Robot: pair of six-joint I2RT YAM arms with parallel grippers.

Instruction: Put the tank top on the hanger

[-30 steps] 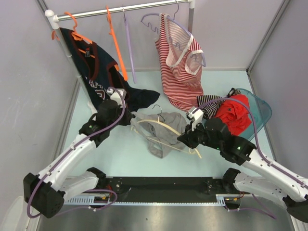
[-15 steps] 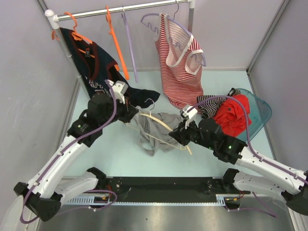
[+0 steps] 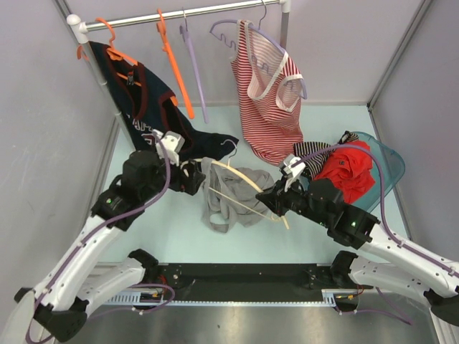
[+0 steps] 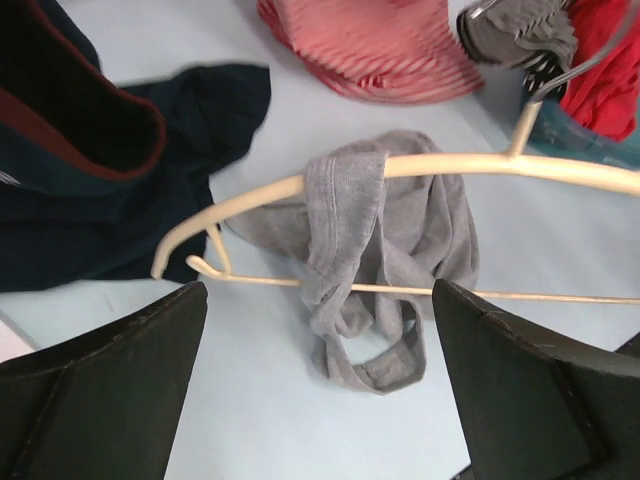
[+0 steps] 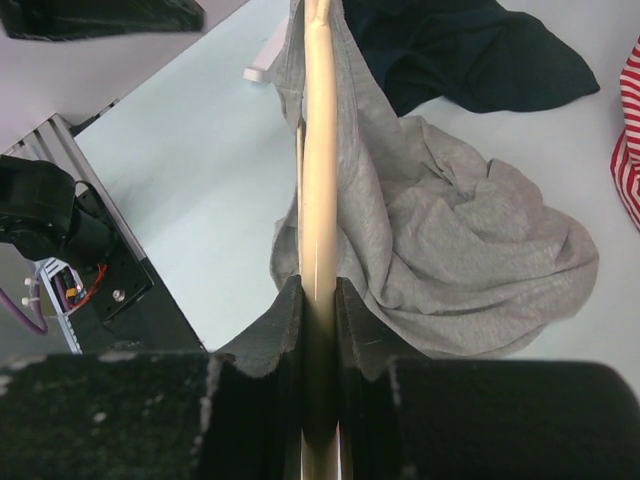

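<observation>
The right fingers (image 5: 285, 320) pinch the hanger (image 4: 470, 165) to hold it steady while the tank top (image 4: 440, 230) hangs over one shoulder of it (partly on the bench (image 4: 250, 350)), and the left fingers (image 4: 120, 400) hover spread nearby.

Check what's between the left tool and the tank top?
The left end of the cream hanger, seen in the left wrist view: the open left tool faces the tank top draped on the hanger.

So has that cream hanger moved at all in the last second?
Yes. In the top view the hanger has shifted its hook end up the picture, closer to the hem of the navy top, which has stayed put.
</observation>
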